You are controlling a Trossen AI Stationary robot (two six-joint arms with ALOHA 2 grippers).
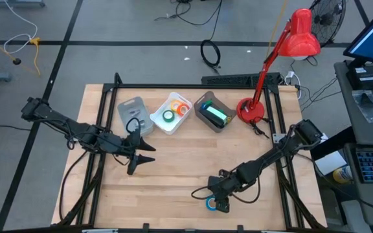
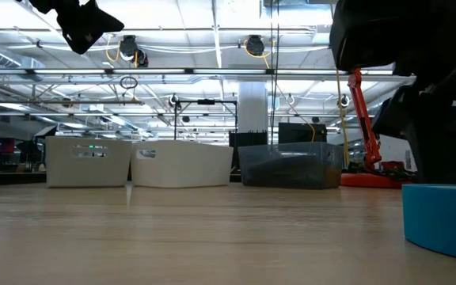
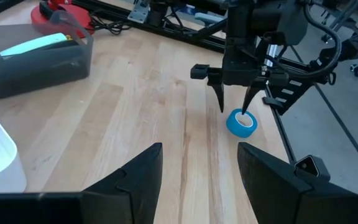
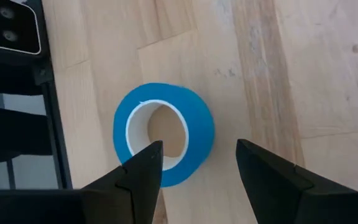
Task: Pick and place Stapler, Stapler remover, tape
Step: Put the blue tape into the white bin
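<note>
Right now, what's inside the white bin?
The white bin holds a green tape roll and an orange tape roll, with something yellow at its far end. Anything beneath them is hidden.

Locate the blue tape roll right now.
The blue tape roll lies flat on the table's near edge, right of centre in the high view, directly beneath the right gripper's open jaws.

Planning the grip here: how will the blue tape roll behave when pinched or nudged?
The blue tape roll lies flat on the table, so it probably won't roll. Small with a hollow core, it looks light and may slide. The right pincer is open above it.
</note>
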